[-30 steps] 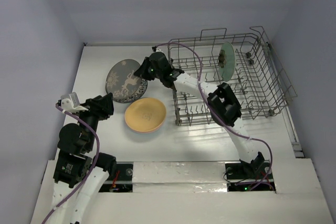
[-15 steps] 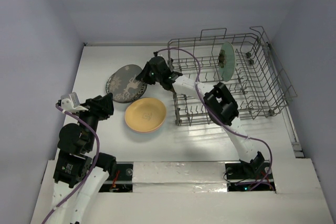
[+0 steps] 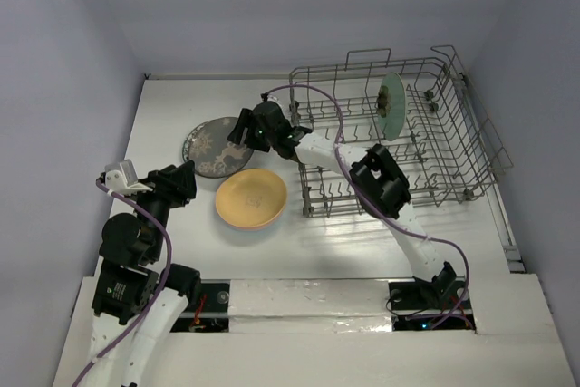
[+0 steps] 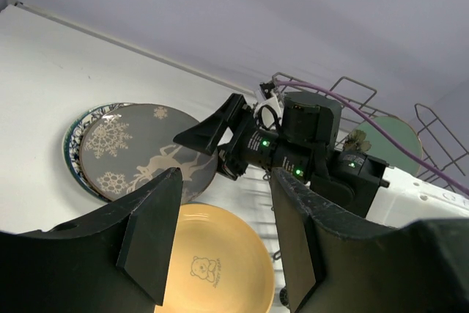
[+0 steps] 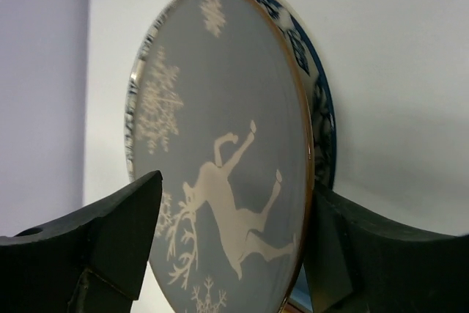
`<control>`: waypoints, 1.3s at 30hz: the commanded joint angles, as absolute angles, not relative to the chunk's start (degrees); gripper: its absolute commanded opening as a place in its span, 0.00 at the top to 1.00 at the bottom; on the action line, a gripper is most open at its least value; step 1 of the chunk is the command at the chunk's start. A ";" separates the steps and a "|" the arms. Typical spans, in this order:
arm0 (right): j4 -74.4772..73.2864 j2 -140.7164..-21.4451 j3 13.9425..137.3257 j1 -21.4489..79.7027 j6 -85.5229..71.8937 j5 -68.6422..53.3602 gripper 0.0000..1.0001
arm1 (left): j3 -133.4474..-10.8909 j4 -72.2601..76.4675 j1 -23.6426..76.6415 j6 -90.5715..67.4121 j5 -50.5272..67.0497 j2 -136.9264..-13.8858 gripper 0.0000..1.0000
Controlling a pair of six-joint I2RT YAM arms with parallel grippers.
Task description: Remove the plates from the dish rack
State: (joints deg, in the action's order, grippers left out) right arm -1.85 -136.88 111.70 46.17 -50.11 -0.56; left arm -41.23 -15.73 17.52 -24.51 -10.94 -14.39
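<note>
White-linked, black-jointed left arm (image 3: 136,246) and right arm (image 3: 412,235) trail purple cables (image 3: 315,90); green lights (image 4: 258,141) glow behind matte black wedge fingers (image 4: 209,131).

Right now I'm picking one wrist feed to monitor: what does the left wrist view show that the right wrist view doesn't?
Only left wrist: the yellow plate, the dish rack with a green plate, and the right arm's fingers from outside. Only right wrist: those fingers spread wide, close up. Both: the grey reindeer plate resting on the blue-patterned plate.

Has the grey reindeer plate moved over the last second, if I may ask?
Yes: the grey reindeer plate has settled flatter, its far edge nearer the yellow plate.
</note>
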 commanded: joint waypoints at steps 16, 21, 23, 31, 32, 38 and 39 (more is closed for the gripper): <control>-10.02 -120.07 108.55 48.87 -35.86 11.95 0.24 | -40.87 -13.36 17.31 -24.61 -9.93 -14.76 0.52; -12.29 -116.28 107.22 48.87 -32.44 14.32 0.27 | -40.96 -13.18 17.31 -24.52 -9.67 -14.94 0.52; -12.66 -115.58 106.71 48.87 -31.99 14.50 0.38 | -40.87 -13.27 17.31 -24.43 -9.67 -14.85 0.52; -9.66 -98.12 93.62 43.53 -24.97 24.78 1.00 | -40.87 -13.53 17.31 -24.43 -10.02 -14.68 0.52; -9.84 -96.00 91.69 41.85 -24.44 23.92 1.00 | -40.87 -13.45 17.31 -24.43 -10.02 -14.59 0.52; -7.91 -78.26 72.09 26.05 -23.91 25.12 0.82 | -40.87 -13.54 17.31 -24.43 -10.11 -13.71 0.52; -8.52 -77.00 69.20 24.45 -23.47 25.83 0.52 | -40.87 -13.45 17.31 -24.43 -10.02 -13.80 0.52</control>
